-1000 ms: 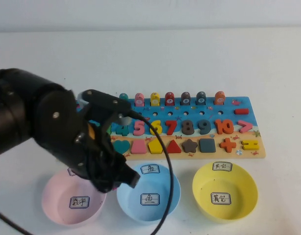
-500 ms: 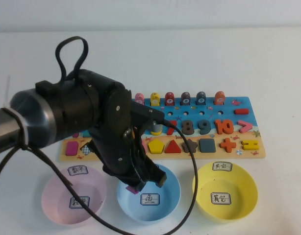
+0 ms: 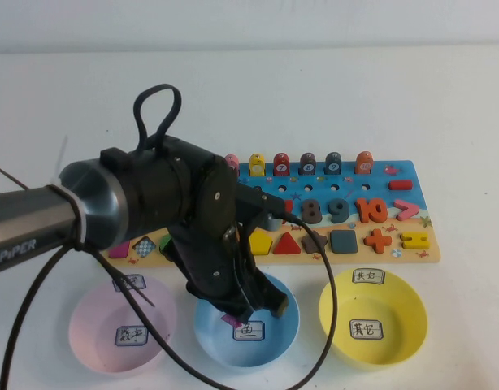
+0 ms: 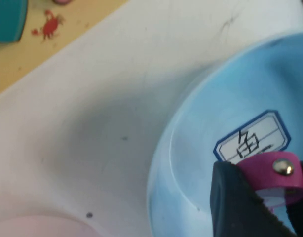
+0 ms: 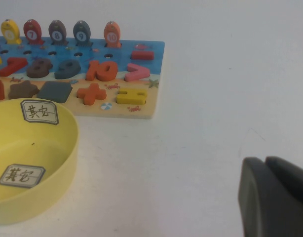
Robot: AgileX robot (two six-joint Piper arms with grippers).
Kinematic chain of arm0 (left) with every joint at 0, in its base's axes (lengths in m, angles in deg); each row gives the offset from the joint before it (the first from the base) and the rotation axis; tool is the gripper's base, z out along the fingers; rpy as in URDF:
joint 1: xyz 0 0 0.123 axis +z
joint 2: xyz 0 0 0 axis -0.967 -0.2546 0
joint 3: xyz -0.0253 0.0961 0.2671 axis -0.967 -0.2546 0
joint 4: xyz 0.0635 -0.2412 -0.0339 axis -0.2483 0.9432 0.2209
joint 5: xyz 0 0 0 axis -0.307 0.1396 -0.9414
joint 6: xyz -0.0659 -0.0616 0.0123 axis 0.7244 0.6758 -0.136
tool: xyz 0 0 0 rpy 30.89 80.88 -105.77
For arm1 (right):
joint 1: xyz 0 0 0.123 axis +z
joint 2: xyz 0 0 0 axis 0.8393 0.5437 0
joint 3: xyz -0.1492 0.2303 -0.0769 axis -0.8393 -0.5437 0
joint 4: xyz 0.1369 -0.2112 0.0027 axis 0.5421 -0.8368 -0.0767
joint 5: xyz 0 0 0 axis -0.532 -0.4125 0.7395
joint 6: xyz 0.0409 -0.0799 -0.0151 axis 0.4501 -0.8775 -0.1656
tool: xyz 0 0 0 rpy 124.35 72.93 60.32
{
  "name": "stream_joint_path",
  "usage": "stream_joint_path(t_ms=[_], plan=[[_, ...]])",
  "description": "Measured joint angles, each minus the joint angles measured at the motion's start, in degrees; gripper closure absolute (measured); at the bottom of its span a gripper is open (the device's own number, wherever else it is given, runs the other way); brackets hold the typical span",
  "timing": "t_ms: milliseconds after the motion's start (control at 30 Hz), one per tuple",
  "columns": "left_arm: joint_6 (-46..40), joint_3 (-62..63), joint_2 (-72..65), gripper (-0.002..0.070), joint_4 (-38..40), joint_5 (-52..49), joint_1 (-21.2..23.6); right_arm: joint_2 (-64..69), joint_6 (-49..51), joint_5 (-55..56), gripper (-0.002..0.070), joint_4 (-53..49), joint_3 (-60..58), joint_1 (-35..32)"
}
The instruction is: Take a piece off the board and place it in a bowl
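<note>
High view shows, nearest the robot, a row of three smooth round plastic bowls, pale pink, light blue with two white handwritten labels and yellow, and the left gripper hangs over the blue bowl on a bulky black arm angled steeply down, its dark fingers pinching a small magenta-pink wooden piece with a rounded end and a brass stud, just above the bowl's inner label. Beyond lies the long rectangular wooden puzzle board, printed blue and sandy, carrying matte painted numbers, flat shapes and upright fish pegs. Only a dark tip of the right gripper shows above bare table beside the yellow bowl, and I cannot tell how its fingers stand.
</note>
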Motion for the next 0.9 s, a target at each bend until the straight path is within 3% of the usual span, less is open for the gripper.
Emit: stream_joint_path(t_ms=[367, 900], plan=[[-1.2, 0.0, -1.57, 0.0476, 0.0, 1.86, 0.0, 0.0, 0.0, 0.0, 0.0694, 0.0, 0.0, 0.0], [-2.03, 0.0, -0.41, 0.0369, -1.02, 2.11, 0.0, 0.0, 0.0, 0.0, 0.0694, 0.0, 0.0, 0.0]])
